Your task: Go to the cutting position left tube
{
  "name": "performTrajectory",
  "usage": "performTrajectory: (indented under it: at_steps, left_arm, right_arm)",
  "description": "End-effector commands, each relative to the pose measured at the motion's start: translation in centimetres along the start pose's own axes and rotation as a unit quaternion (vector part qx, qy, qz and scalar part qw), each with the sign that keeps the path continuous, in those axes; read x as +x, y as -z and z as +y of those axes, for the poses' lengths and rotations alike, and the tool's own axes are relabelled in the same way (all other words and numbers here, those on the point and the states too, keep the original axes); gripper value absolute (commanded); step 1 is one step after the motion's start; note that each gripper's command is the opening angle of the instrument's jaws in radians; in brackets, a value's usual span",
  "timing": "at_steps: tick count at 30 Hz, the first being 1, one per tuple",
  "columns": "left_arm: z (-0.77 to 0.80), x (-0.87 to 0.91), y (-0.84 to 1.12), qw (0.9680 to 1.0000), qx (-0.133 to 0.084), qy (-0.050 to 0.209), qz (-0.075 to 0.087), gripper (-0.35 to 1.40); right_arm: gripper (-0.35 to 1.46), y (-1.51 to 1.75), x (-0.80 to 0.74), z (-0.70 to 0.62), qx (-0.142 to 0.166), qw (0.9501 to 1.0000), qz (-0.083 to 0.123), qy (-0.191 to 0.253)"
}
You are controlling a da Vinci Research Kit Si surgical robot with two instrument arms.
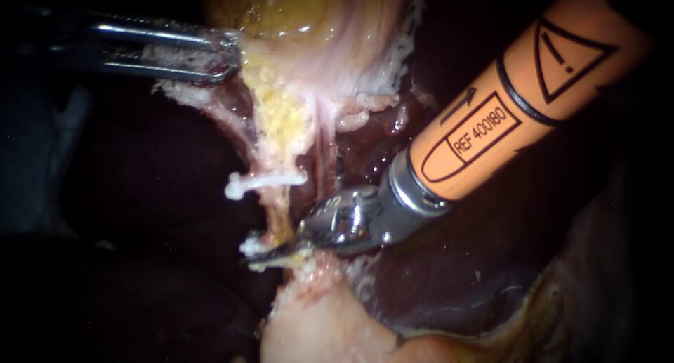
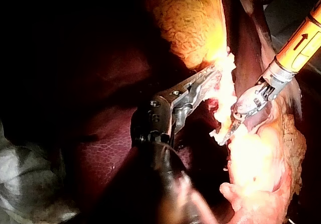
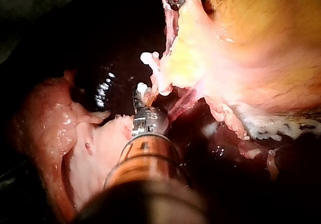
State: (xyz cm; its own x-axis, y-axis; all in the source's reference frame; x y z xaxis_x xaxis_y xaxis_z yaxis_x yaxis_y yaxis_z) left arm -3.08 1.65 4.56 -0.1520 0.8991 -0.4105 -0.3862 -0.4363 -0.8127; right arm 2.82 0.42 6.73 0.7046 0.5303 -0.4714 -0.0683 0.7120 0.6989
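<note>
The left tube [image 1: 275, 212] runs down from the gallbladder [image 1: 302, 12], pale and yellowish. A white clip [image 1: 267, 182] crosses it, and a second white clip [image 1: 248, 248] sits lower down. My right instrument [image 1: 270, 249], on an orange shaft, reaches the tube at the lower clip. Its thin blades are open, one lying across the front of the tube. It also shows in the right wrist view [image 3: 138, 96], beside the lower clip [image 3: 142, 88]. My left instrument [image 1: 223, 54] is shut on the gallbladder's edge and holds it taut, as the left wrist view confirms [image 2: 208, 81].
A second, pinkish tube [image 1: 324, 159] runs just right of the clipped one. Dark liver [image 1: 140, 194] surrounds the site. Pale fatty tissue [image 1: 316, 328] bulges below the lower clip.
</note>
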Motion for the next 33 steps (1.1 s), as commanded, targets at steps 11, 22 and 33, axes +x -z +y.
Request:
performTrajectory:
  at_steps: [11, 22, 33]
  left_arm:
    - [0.0, 0.0, 0.0, 1.0, 0.0, 0.0, 0.0, -0.35]
    - [0.0, 0.0, 0.0, 1.0, 0.0, 0.0, 0.0, -0.35]
    - [-0.01, 0.0, 0.01, 1.0, 0.0, 0.0, 0.0, -0.35]
  right_arm:
    - [0.27, 0.0, 0.0, 0.0, 0.0, 1.0, 0.0, 0.0]
    - [1.36, -0.02, 0.03, 0.01, 0.008, 0.9997, 0.022, 0.0]
    - [1.44, -0.02, 0.01, 0.02, 0.014, 0.9988, 0.045, 0.013]
